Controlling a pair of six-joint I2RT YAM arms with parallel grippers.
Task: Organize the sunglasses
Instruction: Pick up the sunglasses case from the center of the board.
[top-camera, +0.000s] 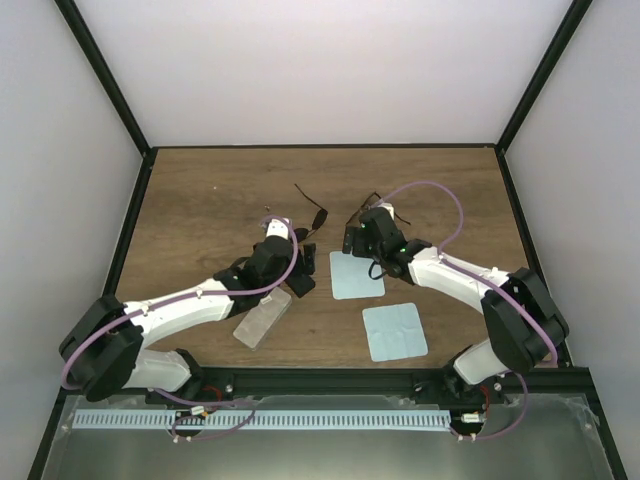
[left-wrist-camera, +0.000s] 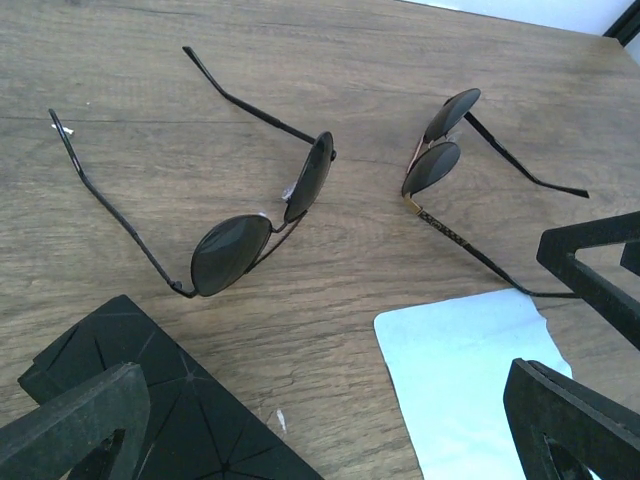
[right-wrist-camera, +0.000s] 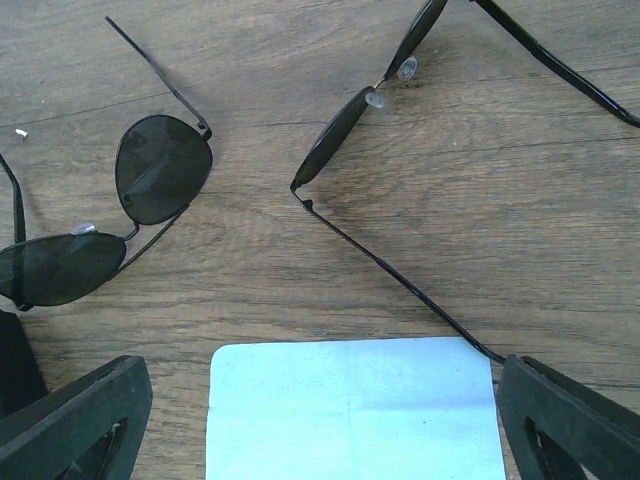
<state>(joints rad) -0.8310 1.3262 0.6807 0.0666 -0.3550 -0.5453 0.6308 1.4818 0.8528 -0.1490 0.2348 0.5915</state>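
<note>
**A:** Sunglasses (left-wrist-camera: 232, 255): how do the two pairs sit, working outward from each pincer?

**B:** Start at the left pincer (left-wrist-camera: 325, 400). Its jaws are spread wide with nothing between them. Beside its left finger (left-wrist-camera: 80, 420) lies a black faceted case (left-wrist-camera: 150, 365), and by its right finger is the corner of a light blue cloth (left-wrist-camera: 460, 370). Just beyond, on the wooden surface (left-wrist-camera: 330, 40), rests the left pair (left-wrist-camera: 310, 175) with both arms unfolded.

**A:** Which way does that pair point?

**B:** Its dark lenses face back toward the pincer. The two thin arms run away from it toward the far left. The line through the lenses slants from near left to far right.

**A:** And the other side?

**B:** The right pincer (right-wrist-camera: 320, 400) is spread too, pinching nothing, and hangs over the same cloth. Past the cloth's far edge is the right pair (right-wrist-camera: 340, 130), seen nearly edge-on. One long arm runs from the lens hinge back toward the pincer's right finger (right-wrist-camera: 570, 420) and ends at the cloth's corner. The other arm leaves toward the far right.

**A:** Do the pairs touch?

**B:** No. They are near each other with bare wood between them. Their arms go off to opposite sides, so the lenses are their closest parts.

**A:** Anything nearer the arm bases?

**B:** A second blue cloth (top-camera: 394, 331) and a clear case (top-camera: 262, 320), both apart from the glasses.
</note>
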